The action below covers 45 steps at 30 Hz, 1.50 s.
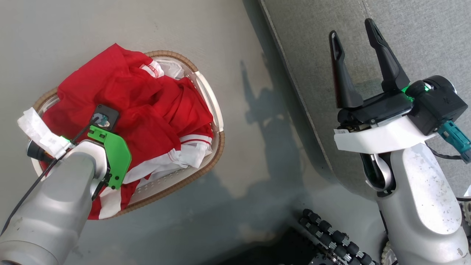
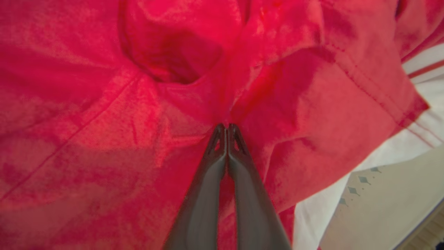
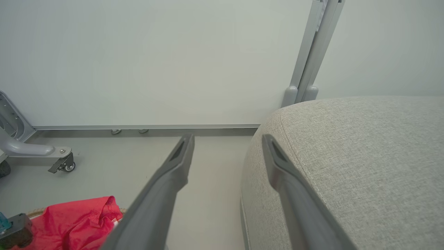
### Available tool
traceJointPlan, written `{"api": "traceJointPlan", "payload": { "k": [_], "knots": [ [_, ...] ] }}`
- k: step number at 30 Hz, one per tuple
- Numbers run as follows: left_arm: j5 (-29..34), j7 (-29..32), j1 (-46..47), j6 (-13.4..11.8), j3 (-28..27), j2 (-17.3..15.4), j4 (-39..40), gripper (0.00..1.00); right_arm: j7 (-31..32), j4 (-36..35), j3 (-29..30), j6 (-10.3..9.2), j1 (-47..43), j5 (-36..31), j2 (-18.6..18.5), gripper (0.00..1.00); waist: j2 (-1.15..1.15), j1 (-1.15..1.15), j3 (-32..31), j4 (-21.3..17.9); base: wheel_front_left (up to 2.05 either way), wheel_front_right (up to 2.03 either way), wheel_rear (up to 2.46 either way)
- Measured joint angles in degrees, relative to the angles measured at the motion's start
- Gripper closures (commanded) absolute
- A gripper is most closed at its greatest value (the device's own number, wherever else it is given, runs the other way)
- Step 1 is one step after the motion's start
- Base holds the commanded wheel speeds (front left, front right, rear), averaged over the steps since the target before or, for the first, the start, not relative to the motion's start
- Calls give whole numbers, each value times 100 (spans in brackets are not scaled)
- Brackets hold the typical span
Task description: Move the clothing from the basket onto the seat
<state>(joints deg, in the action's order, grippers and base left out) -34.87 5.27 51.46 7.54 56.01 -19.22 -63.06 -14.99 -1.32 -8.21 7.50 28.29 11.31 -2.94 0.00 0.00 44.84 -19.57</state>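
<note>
The clothing (image 1: 147, 106) is a heap of bright red fabric with white bands, piled in the oval basket (image 1: 217, 143) on the floor at the left. My left arm reaches down into the heap, its wrist covering the fingers in the head view. In the left wrist view my left gripper (image 2: 225, 127) is shut, its tips pressed together on a bunched fold of the red clothing (image 2: 104, 121). The basket's cream side (image 2: 381, 201) shows at the lower right there. My right gripper (image 1: 355, 33) stands open and holds nothing, over the near edge of the grey seat (image 1: 404, 36). From the right wrist, the right gripper (image 3: 227, 139) straddles the seat's rounded corner (image 3: 364, 156).
A strip of grey floor (image 1: 257, 129) lies between basket and seat. My wheeled base (image 1: 331, 239) shows at the bottom. Beyond stand a white wall panel, a grey post (image 3: 312, 52) and a caster leg (image 3: 59, 161).
</note>
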Motion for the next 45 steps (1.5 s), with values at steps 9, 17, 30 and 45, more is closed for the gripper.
{"api": "traceJointPlan", "payload": {
  "k": [9,17,30,45],
  "knots": [
    [-346,-292,-40,0,263,29,31,100,0,51,85,0,14,-51,-1,0,0,0,-188,88,0,0,0],
    [-689,-883,-255,0,293,283,-45,100,0,191,96,0,-31,-174,3,0,0,0,-595,215,0,0,0],
    [-950,-2004,-621,0,143,688,-1,100,0,452,172,0,-400,-374,-146,0,0,-1,-1579,605,0,0,0],
    [37,-2029,-1846,-199,-1679,800,2108,100,0,676,209,0,-1011,-285,-452,0,0,-1,-2860,1223,0,0,0]
  ]
}}
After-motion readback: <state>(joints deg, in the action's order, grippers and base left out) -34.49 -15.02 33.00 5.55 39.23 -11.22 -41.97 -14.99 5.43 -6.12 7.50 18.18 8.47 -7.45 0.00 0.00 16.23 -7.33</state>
